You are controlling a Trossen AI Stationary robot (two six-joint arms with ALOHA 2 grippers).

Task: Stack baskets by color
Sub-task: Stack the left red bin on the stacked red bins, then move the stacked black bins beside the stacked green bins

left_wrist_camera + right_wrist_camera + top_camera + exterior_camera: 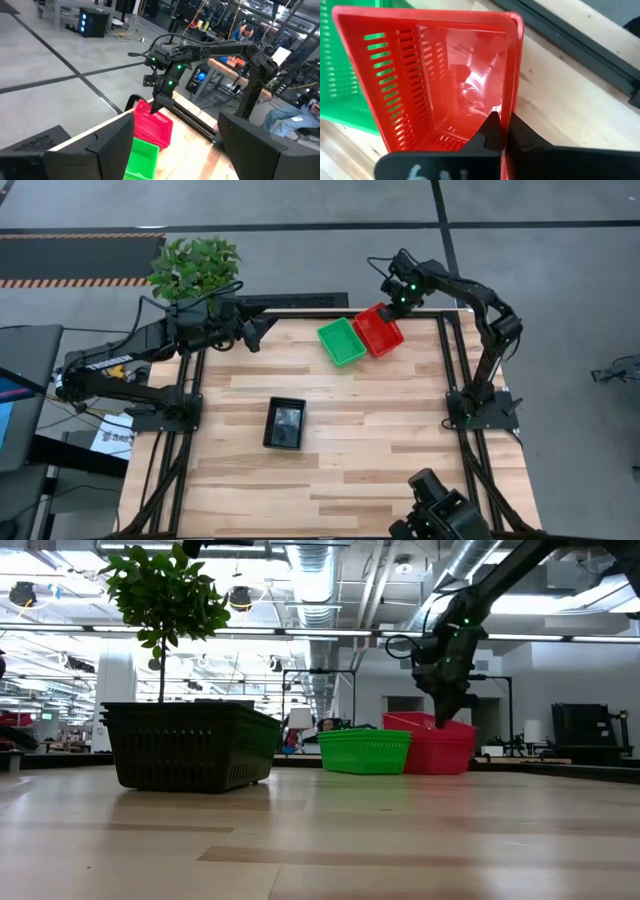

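Three baskets visible: one red basket (379, 330), one green basket (341, 342) touching it, one black basket (285, 423) well apart. Right gripper (503, 131) clenched on the red basket's wall, one finger inside, one outside. Left gripper (258, 332) released, empty, beside the potted plant (194, 268).

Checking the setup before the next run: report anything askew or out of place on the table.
The red basket and green basket sit skewed at the far edge, side by side. The right gripper is shut on the red basket's wall. The black basket lies square. Nothing looks spilled or damaged.
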